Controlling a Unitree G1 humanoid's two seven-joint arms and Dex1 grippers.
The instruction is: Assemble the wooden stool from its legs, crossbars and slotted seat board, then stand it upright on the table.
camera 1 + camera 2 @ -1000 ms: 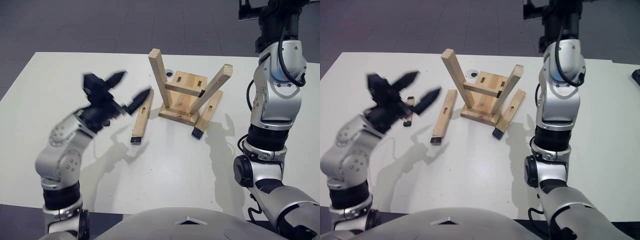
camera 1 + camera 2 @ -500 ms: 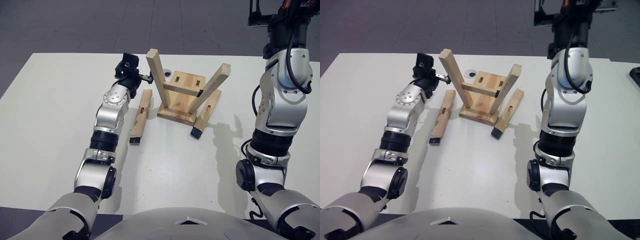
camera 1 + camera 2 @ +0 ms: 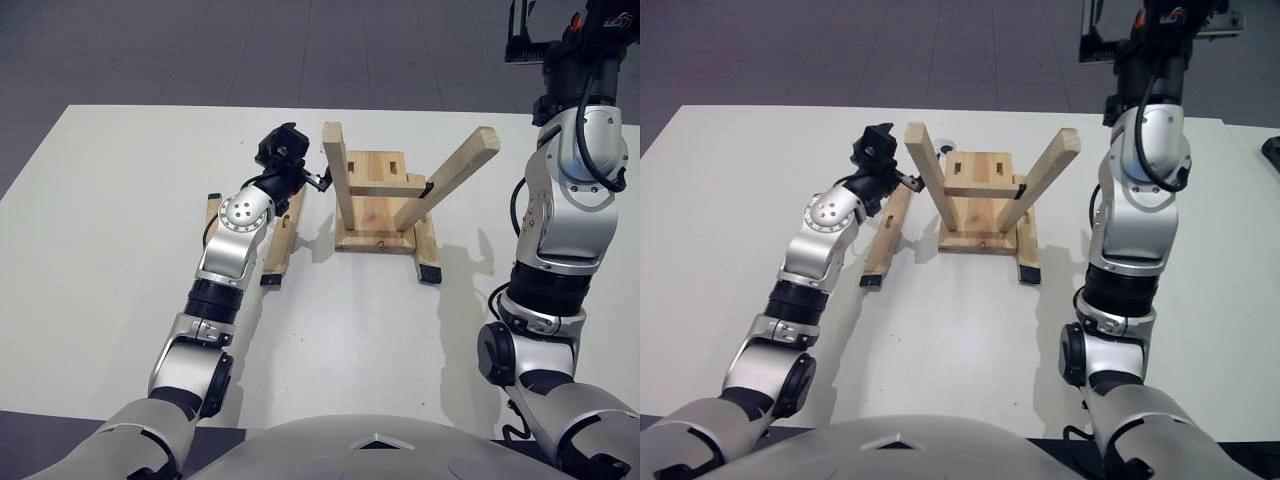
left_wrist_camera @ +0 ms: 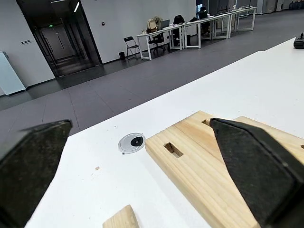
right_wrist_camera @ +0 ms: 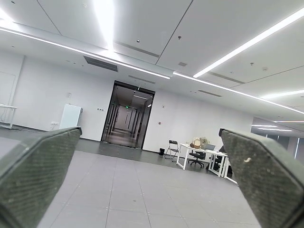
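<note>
stool's upside down mid-table, seat board [image 3: 378,215] flat, two legs and a crossbar in. my left gripper [image 3: 318,182] is spread wide right beside the left upright leg [image 3: 338,170]. i'd clamp it squarely, gently, no yanking the joint. right gripper [image 5: 149,137] is unclenched too, parked up high.

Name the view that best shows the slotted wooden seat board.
The right eye view: nearly the whole pale wooden seat board lies flat with two legs standing in it. The left eye view matches; the left wrist view shows one slotted corner close up.
</note>
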